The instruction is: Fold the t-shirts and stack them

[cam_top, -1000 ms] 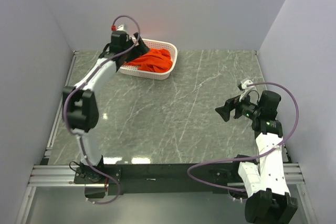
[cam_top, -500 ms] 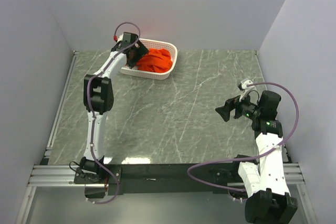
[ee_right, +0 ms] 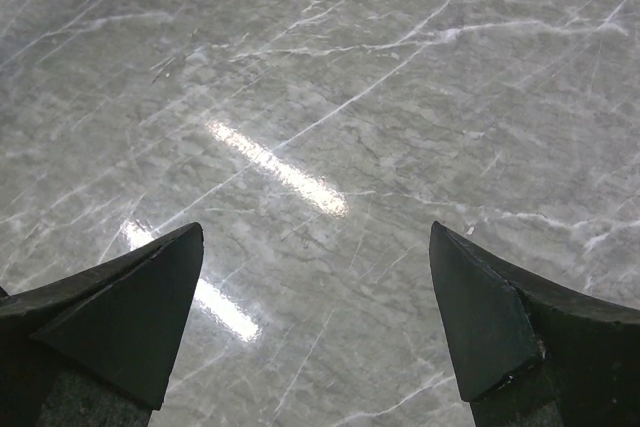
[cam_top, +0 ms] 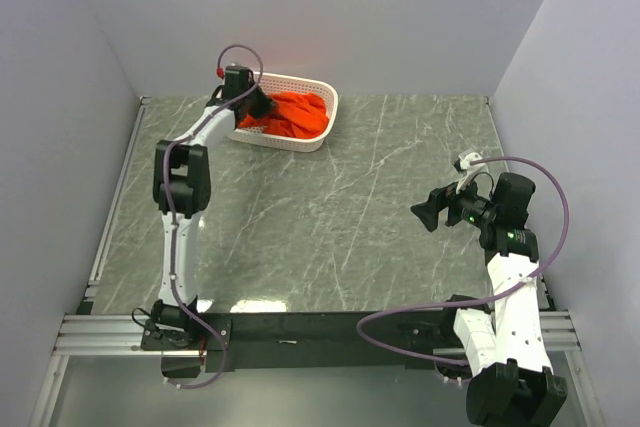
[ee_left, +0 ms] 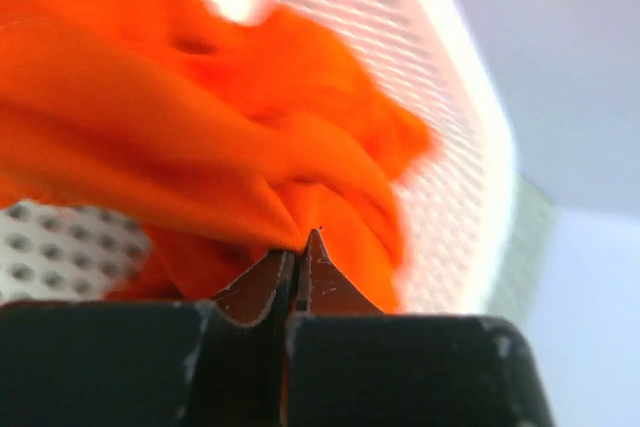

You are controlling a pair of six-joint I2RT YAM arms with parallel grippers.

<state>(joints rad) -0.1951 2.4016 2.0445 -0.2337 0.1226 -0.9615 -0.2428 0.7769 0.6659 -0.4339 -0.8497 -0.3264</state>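
Seemingly, basket walls [cam_top: 288, 141] crowd left claw [cam_top: 262, 107].

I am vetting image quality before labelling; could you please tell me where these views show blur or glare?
Left wrist: the t-shirt is soft, out of focus, the basket rim overexposed to white. Right wrist: sharp, with bright glare streaks on the table. Top external: evenly lit and sharp, faint reflections at the table's near edge.

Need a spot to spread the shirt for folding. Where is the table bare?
The marble table is bare from the white basket at far left to the open right gripper at right. Crowded only inside the basket, where the left gripper pinches the t-shirt.
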